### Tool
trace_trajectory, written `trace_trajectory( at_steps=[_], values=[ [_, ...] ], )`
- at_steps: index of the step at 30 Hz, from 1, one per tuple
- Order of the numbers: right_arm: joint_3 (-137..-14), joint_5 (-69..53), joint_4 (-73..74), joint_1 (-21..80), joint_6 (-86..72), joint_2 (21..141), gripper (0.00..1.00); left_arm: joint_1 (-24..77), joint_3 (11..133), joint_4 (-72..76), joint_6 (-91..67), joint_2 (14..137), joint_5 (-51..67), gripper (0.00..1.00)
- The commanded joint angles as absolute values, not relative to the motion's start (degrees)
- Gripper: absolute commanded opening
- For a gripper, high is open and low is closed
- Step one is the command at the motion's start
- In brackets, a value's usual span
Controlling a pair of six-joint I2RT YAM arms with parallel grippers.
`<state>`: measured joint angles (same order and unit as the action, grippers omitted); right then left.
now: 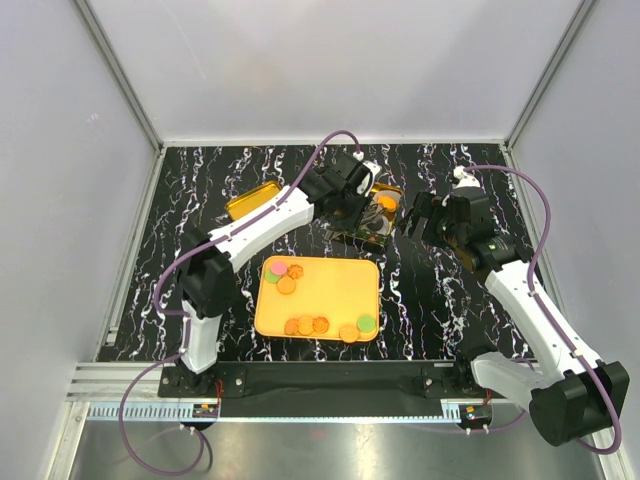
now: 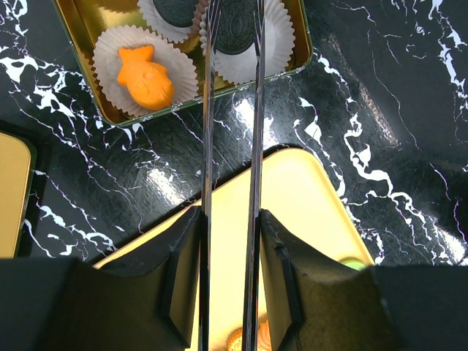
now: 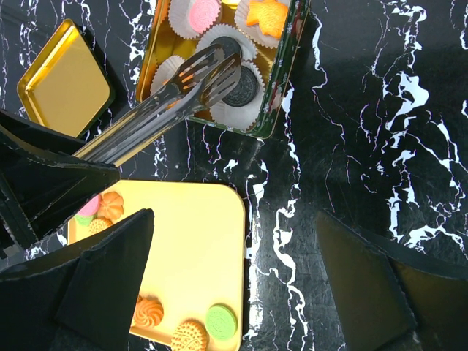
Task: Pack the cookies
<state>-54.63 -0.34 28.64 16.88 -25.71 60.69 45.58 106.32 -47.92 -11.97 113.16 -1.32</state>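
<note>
Top external shows left gripper [image 1: 350, 200] clamping tongs [image 1: 372, 215] over the tin [image 1: 392, 190], right gripper [image 1: 418, 215] wide open.

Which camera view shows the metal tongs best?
The right wrist view: the tongs show from the side, with both flat tips over a black cookie in the tin. The left wrist view shows only their two thin edges; the top view hardly shows them.

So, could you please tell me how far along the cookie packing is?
Done: several cookies sit in paper cups in the tin. In hand: the left gripper holds tongs over a black cookie there. Left: about eight cookies wait on the yellow tray.
</note>
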Motion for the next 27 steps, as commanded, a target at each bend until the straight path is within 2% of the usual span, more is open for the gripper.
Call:
trace_trajectory(
  at_steps=[1, 9, 27],
  values=[
    [-56.3, 1.1, 28.5, 17.2, -25.0, 59.6, 1.00, 45.3, 106.5, -45.4, -11.3, 109.3, -1.3, 0.38],
    [-56.3, 1.0, 28.3, 17.2, -25.1, 59.5, 1.00, 44.1, 105.3, -44.6, -12.1, 104.5, -1.7, 0.38],
    [-55.8, 0.3, 28.0, 17.1, -25.3, 59.7, 1.00, 34.6, 91.1, -39.1, -18.5, 90.5, -6.8, 0.38]
  ],
)
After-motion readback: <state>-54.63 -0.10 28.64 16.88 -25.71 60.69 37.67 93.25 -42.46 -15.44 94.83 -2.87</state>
